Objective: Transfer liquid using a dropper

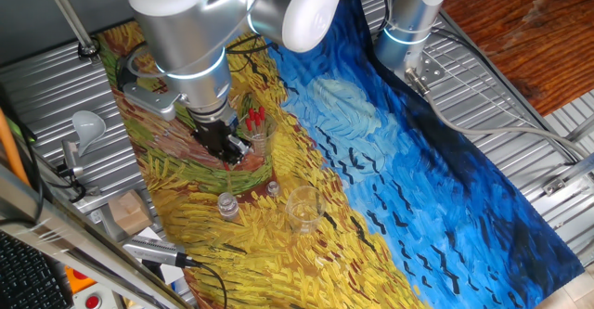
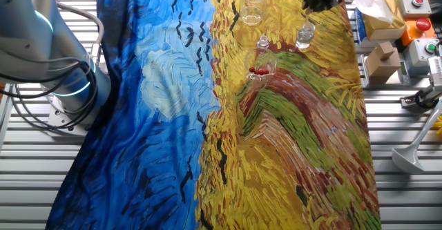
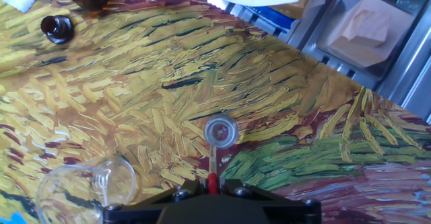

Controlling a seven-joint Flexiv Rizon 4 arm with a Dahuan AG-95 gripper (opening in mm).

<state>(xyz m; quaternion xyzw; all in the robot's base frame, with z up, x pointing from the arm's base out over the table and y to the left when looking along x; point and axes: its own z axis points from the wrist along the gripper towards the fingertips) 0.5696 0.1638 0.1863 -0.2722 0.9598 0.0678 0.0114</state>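
Several red-bulbed droppers (image 1: 254, 117) stand in a clear glass (image 1: 257, 135).

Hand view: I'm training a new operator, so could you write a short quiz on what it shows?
1. True or false: the hand grips a dropper at its red bulb end.
2. The dropper's tip points toward: A) the small clear vial; B) a brown bottle; C) a cardboard box.
3. Fill in: in one fixed view, the spare droppers standing in a glass have ___ bulbs.

Key: 1 true; 2 A; 3 red.
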